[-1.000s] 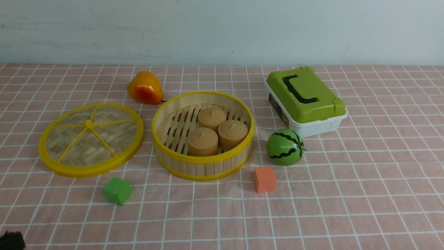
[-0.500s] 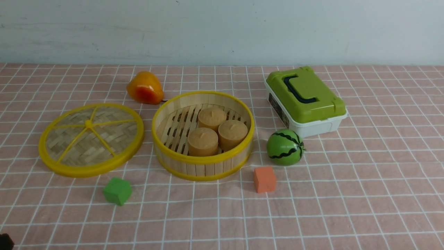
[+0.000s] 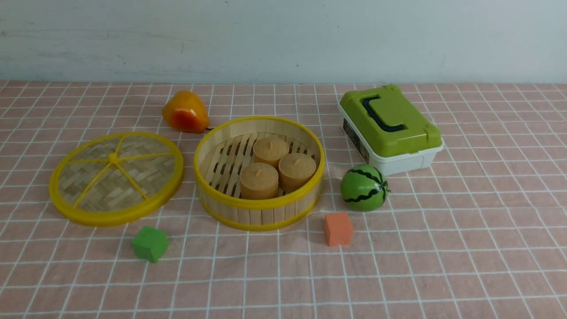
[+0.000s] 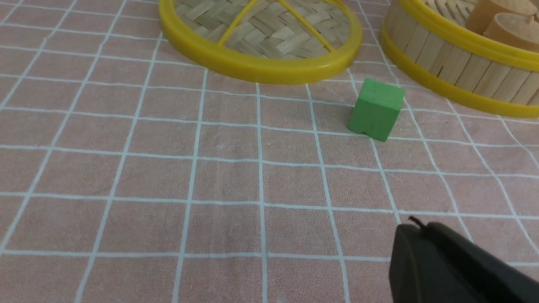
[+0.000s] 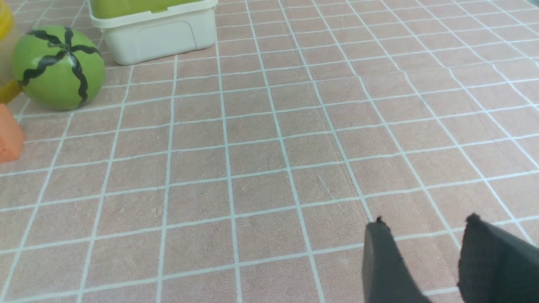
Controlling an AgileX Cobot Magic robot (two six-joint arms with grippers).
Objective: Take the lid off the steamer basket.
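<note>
Already the flat woven-bamboo lid with its yellow rim (image 3: pixel 116 178) lies left of the round bamboo-slat steamer basket (image 3: pixel 259 173), nearer the left gripper (image 4: pixel 459 265), which is closed and empty; the right gripper (image 5: pixel 425 235) is slightly parted, empty.

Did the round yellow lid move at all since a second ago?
No. In the front view the lid lies flat beside the steamer basket, on the same tablecloth grid squares, with the green cube just in front.

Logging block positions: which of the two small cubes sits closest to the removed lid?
The green cube, just in front of the lid on the robot's left. The orange cube lies on the far side of the steamer basket, near the toy watermelon.
</note>
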